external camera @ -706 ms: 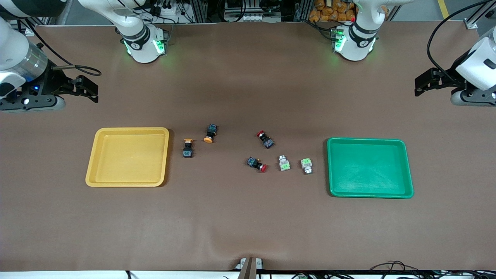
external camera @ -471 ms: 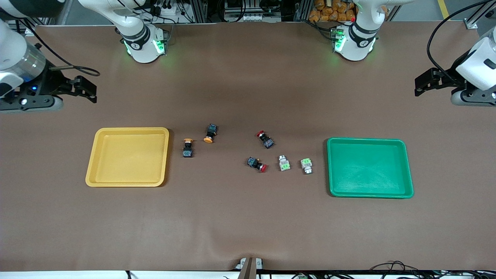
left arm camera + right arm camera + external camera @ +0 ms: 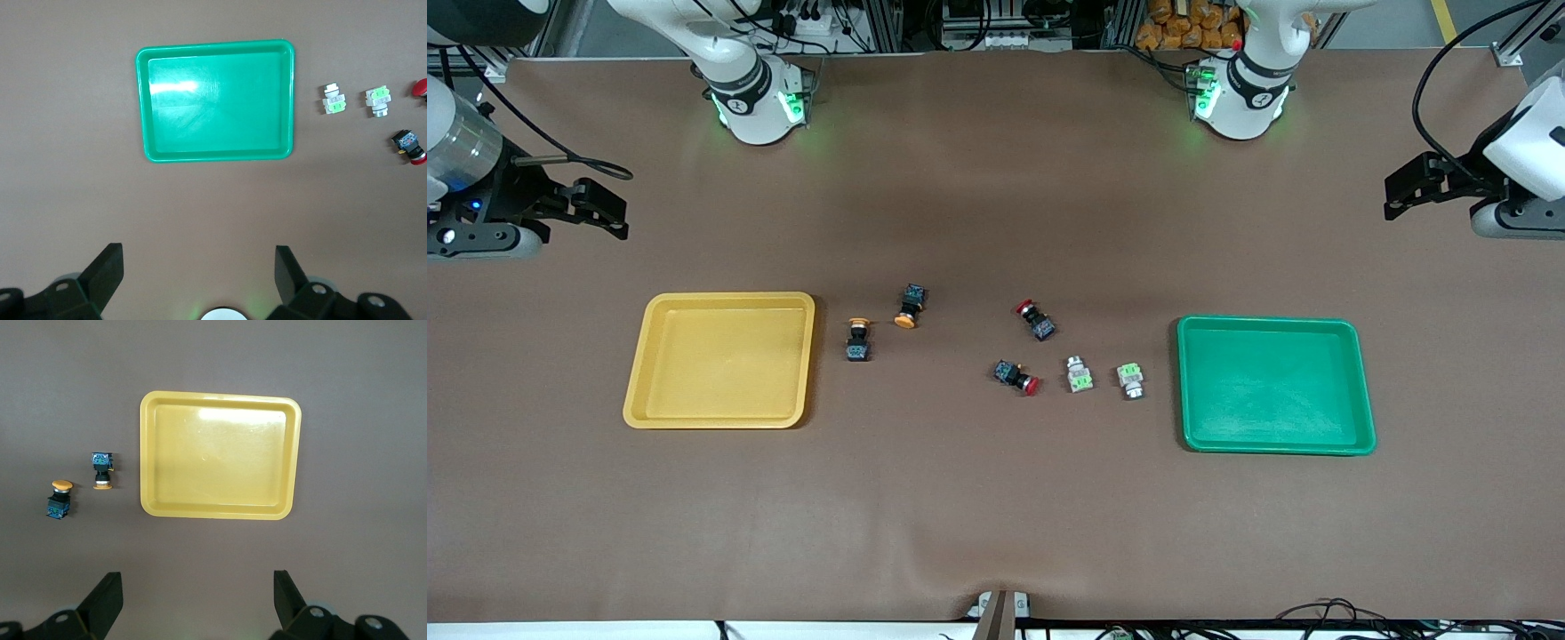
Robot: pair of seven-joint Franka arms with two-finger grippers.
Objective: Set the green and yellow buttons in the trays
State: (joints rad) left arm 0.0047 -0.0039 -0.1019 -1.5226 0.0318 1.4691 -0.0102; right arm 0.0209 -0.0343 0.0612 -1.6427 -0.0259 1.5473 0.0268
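On the brown table (image 3: 996, 516), six small push buttons lay in a loose row between two trays. The shallow yellow plastic tray (image 3: 639, 391) sat toward the right arm's end, and the shallow green plastic tray (image 3: 1366, 418) sat toward the left arm's end. Both trays had nothing in them.

Two black buttons with orange-yellow caps (image 3: 858, 340) (image 3: 909, 307) lay just beside the yellow tray. Each lay on its side, its long way running toward and away from the front camera. Two whitish buttons with light-green ends (image 3: 1080, 374) (image 3: 1131, 380) lay near the green tray, pointing much the same way. Two black buttons with red caps (image 3: 1036, 319) (image 3: 1017, 376) lay in the middle and should be left alone.

The right gripper (image 3: 609, 209) hung over the table's edge at its own end, fingers spread wide, holding nothing. The left gripper (image 3: 1405, 188) hung over its own end, also spread wide and holding nothing. Both were well apart from the buttons.

The yellow-capped buttons were nearer the right arm, so that arm looked best for them. The green ones were nearer the left arm. Nothing had been picked up yet.
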